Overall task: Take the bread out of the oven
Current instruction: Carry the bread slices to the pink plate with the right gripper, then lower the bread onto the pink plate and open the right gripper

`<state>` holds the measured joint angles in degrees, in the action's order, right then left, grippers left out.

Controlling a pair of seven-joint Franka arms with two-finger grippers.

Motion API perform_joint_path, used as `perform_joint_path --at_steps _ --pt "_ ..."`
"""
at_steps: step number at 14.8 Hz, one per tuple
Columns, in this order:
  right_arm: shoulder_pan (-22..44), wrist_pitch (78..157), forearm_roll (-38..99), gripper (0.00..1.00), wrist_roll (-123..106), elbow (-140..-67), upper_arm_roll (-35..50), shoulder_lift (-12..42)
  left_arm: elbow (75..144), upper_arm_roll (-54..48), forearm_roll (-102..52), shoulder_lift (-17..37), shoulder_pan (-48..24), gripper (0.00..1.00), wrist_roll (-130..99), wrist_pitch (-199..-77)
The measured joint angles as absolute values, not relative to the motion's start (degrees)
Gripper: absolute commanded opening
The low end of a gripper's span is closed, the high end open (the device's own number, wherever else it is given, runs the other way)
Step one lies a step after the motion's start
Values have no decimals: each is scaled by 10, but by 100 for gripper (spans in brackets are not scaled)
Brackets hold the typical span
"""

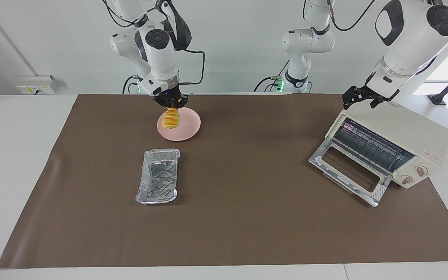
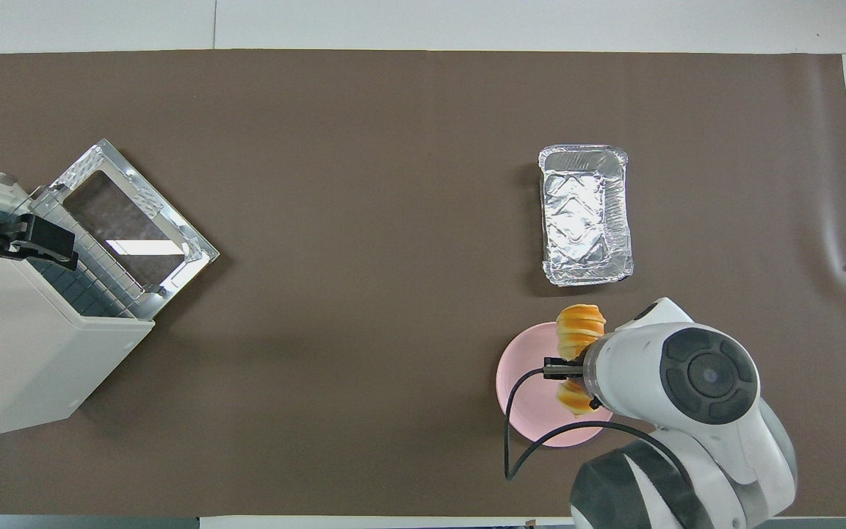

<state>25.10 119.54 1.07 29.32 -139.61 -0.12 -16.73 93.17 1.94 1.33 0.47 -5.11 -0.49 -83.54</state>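
Facing view, scanned from its left edge. Right end effector hangs over the pink plate, narrowed onto the top of the bread and gripping it. Bread: small golden-yellow loaf, crosswise ridged segments, held level, narrower than the plate. Underside of the loaf sits over the plate; whether it touches the plate cannot be told. In the overhead view the bread pokes out from under the right arm's wrist, over the plate's edge that faces the foil tray.

Foil tray is farther from the robots than the plate, near it, lying flat on the brown mat covering the worktop, nothing seen inside.

Oven stands at the left arm's end of the worktop: cream-white box, glass door dropped open, wire rack visible, two round knobs on the front panel. Nothing shows on the rack.

Left end effector is over the oven's top edge above the door opening, fingers spread wide, holding nothing. Contact with the oven top cannot be told. Left arm waits.
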Motion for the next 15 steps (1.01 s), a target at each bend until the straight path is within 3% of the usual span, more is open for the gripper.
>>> perform_joint_path --at_steps 8,12,15 --pt "252 1276 11 20 273 -1442 -1 -133 932 19 13 5 -51 100 -5 -835" --pt "261 1301 11 40 271 -1461 1 -119 932 19 13 5 -51 100 -5 -835" --pt "261 1315 11 42 271 -1470 1 -116 932 19 13 5 -51 100 -5 -835"
